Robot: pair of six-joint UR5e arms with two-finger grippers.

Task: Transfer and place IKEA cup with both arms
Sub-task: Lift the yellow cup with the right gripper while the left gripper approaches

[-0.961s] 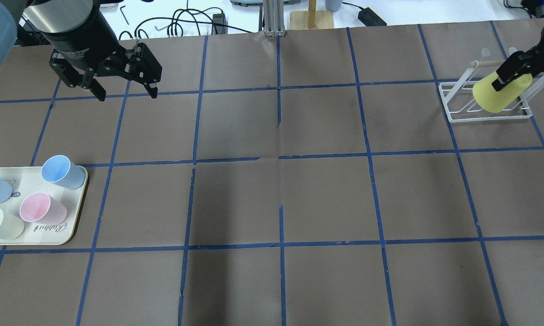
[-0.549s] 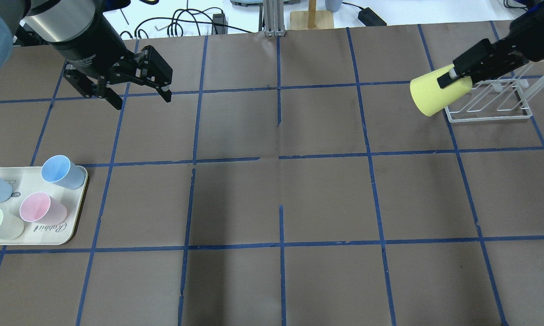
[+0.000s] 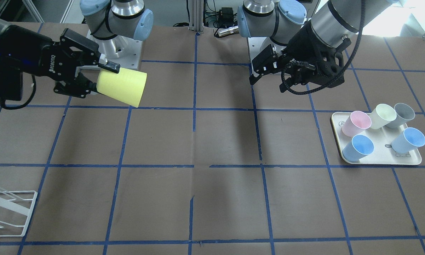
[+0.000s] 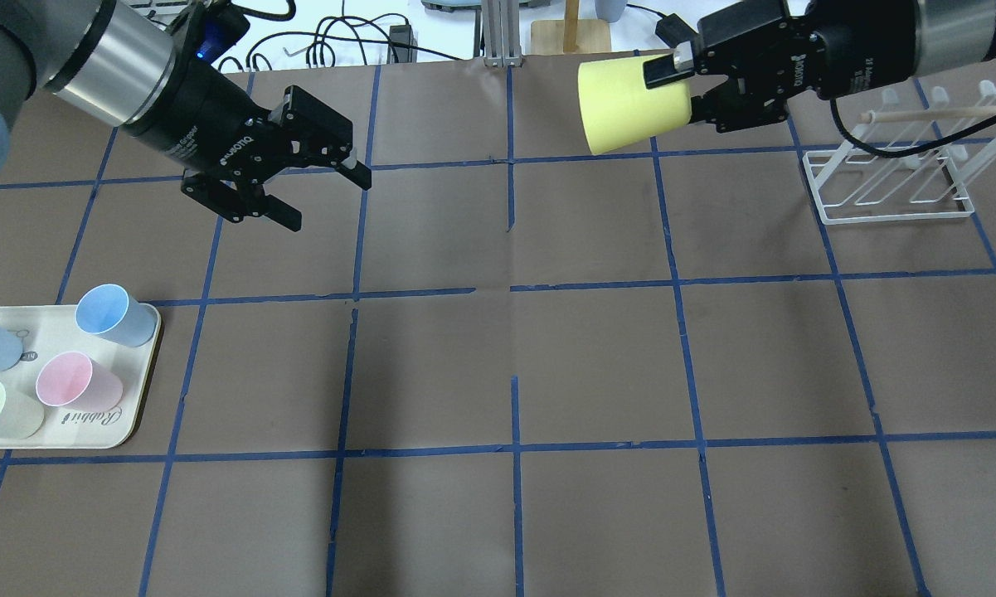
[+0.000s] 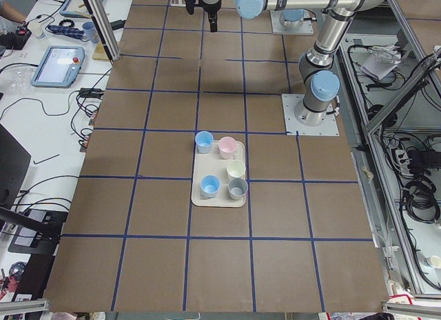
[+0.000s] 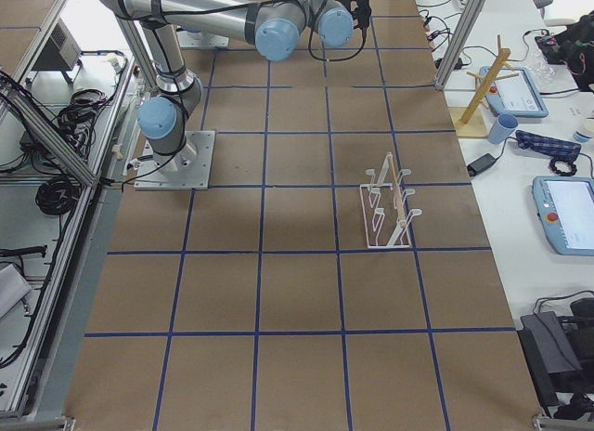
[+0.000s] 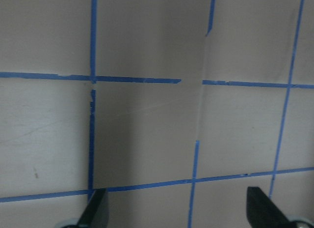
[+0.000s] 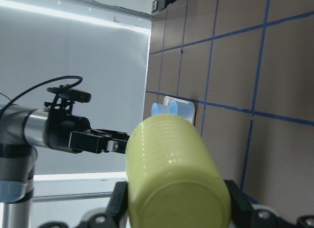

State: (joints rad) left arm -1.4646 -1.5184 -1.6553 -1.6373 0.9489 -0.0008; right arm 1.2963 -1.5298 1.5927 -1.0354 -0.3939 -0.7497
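The lemon-yellow IKEA cup (image 4: 630,106) lies on its side in the air over the back of the table, mouth toward the left arm. My right gripper (image 4: 682,95) is shut on its base end. It also shows in the front view (image 3: 101,80) with the cup (image 3: 122,87), and in the right wrist view the cup (image 8: 171,174) sits between the fingers. My left gripper (image 4: 323,201) is open and empty, pointing toward the cup with a wide gap between them. The left wrist view shows its gripper (image 7: 179,213) with only the table between the fingertips.
A white wire rack (image 4: 887,178) stands at the back right with nothing on it. A cream tray (image 4: 91,435) at the left edge holds a blue cup (image 4: 112,313), a pink cup (image 4: 75,380) and other pastel cups. Blue tape lines grid the brown table.
My right gripper has carried the yellow cup off the rack and leftward toward the table's back centre. My left gripper has moved right and down, turning toward it, still open.
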